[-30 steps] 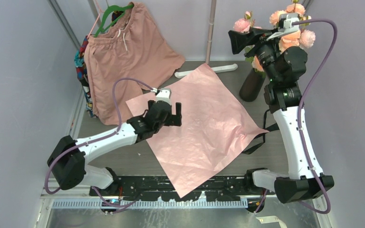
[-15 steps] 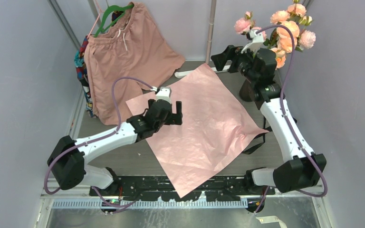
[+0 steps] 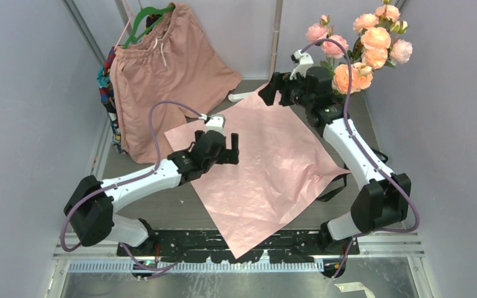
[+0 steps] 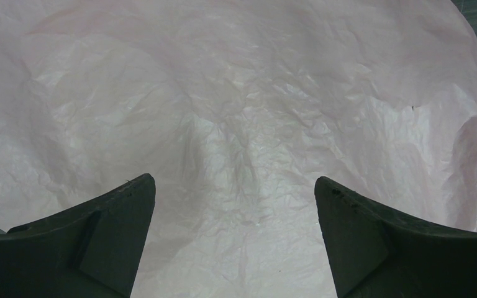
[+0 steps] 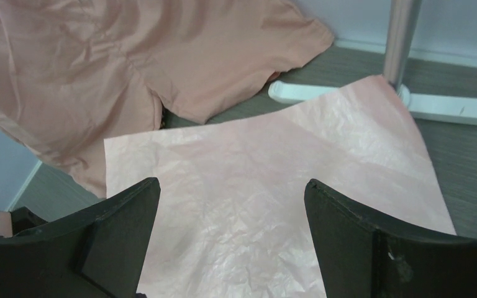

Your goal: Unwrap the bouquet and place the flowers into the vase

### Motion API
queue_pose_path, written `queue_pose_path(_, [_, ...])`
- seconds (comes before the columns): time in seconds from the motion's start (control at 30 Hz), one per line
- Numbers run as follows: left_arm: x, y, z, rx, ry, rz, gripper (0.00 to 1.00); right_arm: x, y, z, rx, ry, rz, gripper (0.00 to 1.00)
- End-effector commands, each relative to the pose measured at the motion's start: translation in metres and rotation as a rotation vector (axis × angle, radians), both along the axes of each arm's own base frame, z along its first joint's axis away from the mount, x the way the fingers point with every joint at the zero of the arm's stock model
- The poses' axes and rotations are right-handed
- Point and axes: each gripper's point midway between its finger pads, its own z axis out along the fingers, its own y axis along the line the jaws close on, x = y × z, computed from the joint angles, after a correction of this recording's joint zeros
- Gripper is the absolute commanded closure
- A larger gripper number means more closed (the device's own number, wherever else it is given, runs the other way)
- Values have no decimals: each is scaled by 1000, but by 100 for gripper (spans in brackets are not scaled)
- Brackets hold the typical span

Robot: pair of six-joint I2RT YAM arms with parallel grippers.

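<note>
We log the left gripper (image 3: 228, 147) over the flat, crinkled pink paper sheet (image 3: 267, 167), jaws spread wide, holding nothing. The right gripper (image 3: 272, 90) hangs above the sheet's far corner, likewise wide and empty. The flowers (image 3: 365, 48) stand upright at far right, stems hidden behind the right arm (image 3: 348, 139).

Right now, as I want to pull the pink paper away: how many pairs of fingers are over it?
2. The left fingers hang open over the left of the paper; the right fingers hang open over its far corner. None hidden.
</note>
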Motion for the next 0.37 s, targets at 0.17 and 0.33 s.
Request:
queue_pose_path(0.17, [7, -5, 16, -37, -63, -23, 0, -10, 20, -29, -98, 26, 34, 8])
queue_pose_path(0.33, [6, -3, 18, -35, -70, -18, 0, -10, 20, -34, -102, 32, 31, 8])
